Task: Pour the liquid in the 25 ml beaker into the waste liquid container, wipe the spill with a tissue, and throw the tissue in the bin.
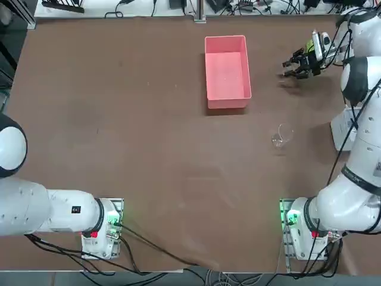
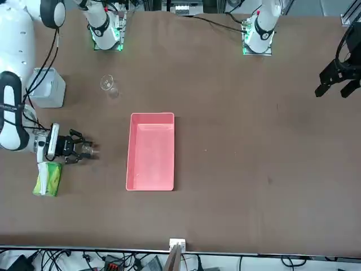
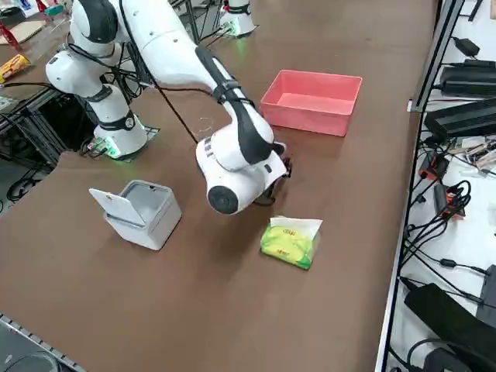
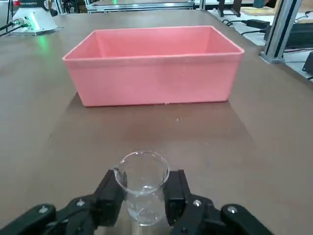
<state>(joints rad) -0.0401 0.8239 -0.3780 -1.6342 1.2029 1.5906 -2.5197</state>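
Note:
My right gripper [image 4: 142, 196] is shut on the 25 ml beaker [image 4: 142, 183], a tiny clear glass, held upright with one finger on each side. Seen from above, the gripper [image 1: 296, 67] is at the far right of the table, to the right of the pink waste liquid container [image 1: 226, 71]. In the wrist view the pink container [image 4: 154, 63] stands straight ahead of the beaker, a short gap away. The pale grey bin [image 2: 48, 87], lid up, stands nearer the arm's base. A white tissue [image 3: 298, 225] sticks out of a green pack [image 2: 48, 178] beside the gripper [image 2: 84, 150].
A larger clear glass beaker [image 1: 281, 136] stands alone between the bin and the pink tray. From the side, the right arm's wrist [image 3: 236, 167] hangs over the table between the bin [image 3: 143, 211] and the tissue pack. Cables run along the table's far edge.

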